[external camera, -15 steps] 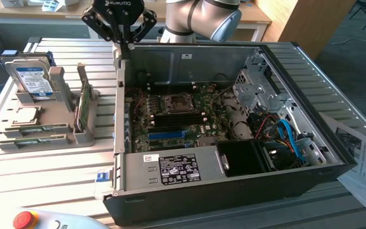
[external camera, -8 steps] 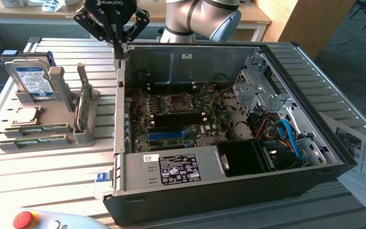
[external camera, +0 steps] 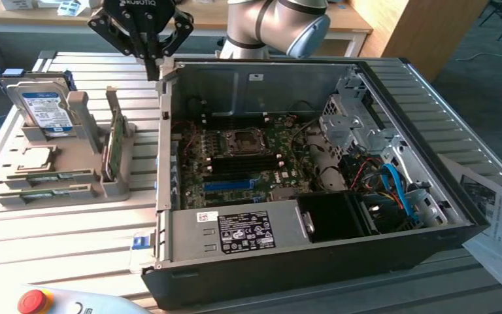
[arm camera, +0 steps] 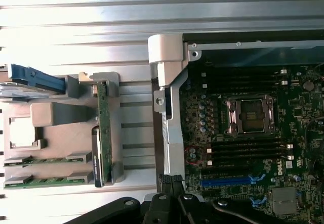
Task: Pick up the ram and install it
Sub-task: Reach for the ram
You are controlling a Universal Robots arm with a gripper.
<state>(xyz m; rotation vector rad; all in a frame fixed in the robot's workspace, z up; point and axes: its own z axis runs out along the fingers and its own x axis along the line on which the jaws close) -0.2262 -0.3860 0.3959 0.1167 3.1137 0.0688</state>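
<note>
Exterior view, beginning nearest: seeing a round red stop button (external camera: pixel 31 301) on a pale plastic pendant at the front edge. Moving back: finding a black metal computer case (external camera: pixel 321 275) lying open on the slatted silver surface (external camera: pixel 68 242), with a grey labelled power supply (external camera: pixel 242 232) in front and a green motherboard (external camera: pixel 268 176) behind it, carrying a square silver processor socket (external camera: pixel 244 140) flanked by dark memory slots.

Looking toward the exterior view's left, just beside the case: finding a grey plastic parts holder (external camera: pixel 81 124). Spotting the ram (external camera: pixel 49 177), a long narrow green circuit-board stick, resting low in the holder's near grooves, with a second stick like it just beside. Going farther along the holder: noting a broader green card (external camera: pixel 116 140) standing upright, then a silver hard drive with a blue-white label (external camera: pixel 46 108) standing at the back.

Reaching the far end: seeing the black claw (external camera: pixel 152 69) hanging from the grey robot arm (external camera: pixel 277 19), fingers pressed fully together and gripping nothing, hovering over the case's far corner on the holder's side. Confirming in the wrist view the claw (arm camera: pixel 172 182) poised above the case's silver side rail, well apart from the ram.

Judging the ram as light, stiff, thin and fragile, likely slippery on its flat faces. Favouring a pinch across the board's thickness near the middle of the exposed long edge, keeping off the contact edge and avoiding any bending.
</note>
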